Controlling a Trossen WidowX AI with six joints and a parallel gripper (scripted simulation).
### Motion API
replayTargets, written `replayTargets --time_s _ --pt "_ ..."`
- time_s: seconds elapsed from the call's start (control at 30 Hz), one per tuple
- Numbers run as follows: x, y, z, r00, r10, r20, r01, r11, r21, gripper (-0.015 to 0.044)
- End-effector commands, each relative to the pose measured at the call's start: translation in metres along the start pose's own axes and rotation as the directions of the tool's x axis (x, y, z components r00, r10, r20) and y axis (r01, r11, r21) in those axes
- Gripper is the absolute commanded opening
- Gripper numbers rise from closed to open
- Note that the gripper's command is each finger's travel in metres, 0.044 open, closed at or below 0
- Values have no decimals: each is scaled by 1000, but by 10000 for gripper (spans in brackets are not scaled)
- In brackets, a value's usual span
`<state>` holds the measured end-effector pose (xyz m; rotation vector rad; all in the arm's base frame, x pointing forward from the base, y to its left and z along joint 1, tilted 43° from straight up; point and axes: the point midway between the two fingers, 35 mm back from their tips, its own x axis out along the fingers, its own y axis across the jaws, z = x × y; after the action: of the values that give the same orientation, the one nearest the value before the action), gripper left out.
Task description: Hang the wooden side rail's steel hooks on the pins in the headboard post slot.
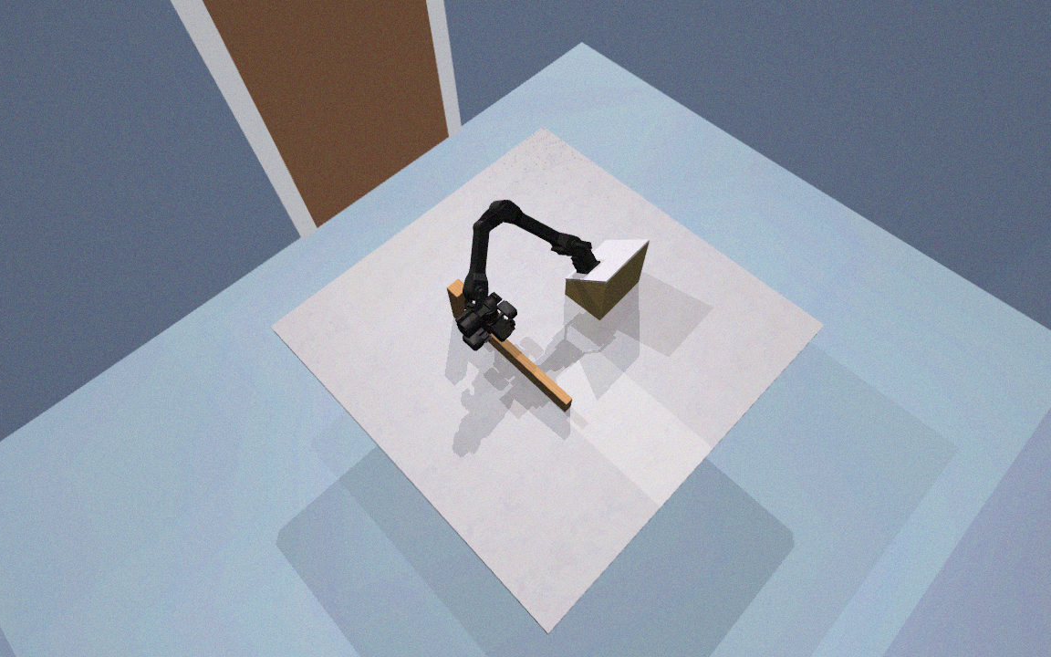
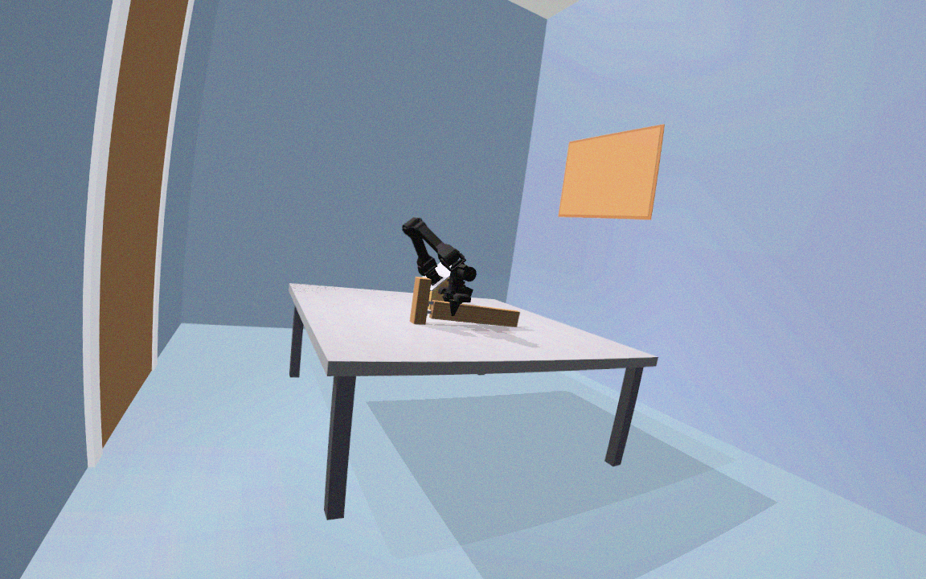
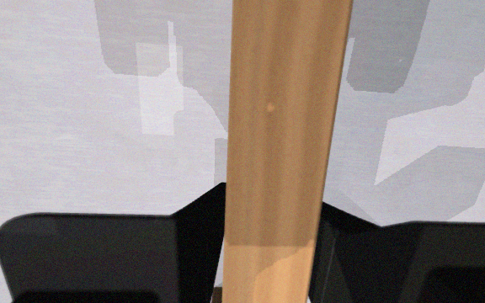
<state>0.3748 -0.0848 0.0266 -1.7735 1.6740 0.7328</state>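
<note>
Now the black gripper (image 1: 486, 320) is shut tight on the wooden rail (image 1: 531, 374). One rail end sits by the short wooden post (image 2: 419, 300), and its other end rests on the white table (image 2: 380, 345).

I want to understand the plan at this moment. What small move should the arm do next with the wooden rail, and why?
Probably a small, careful lowering of the rail's post end. The gripper is shut on the rail beside the headboard post, and in the exterior view the far end seems to rest on the table. The hooks and pins are hidden, so seating is unconfirmed; releasing now seems premature.
</note>
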Motion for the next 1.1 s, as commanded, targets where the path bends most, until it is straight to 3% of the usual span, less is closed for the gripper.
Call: replayTargets --time_s 0.0,1.07 --pt "-3 -2 0 1000 -9 2 9 1000 -3 0" --pt "-4 -3 -4 1000 -9 2 9 1000 -3 0"
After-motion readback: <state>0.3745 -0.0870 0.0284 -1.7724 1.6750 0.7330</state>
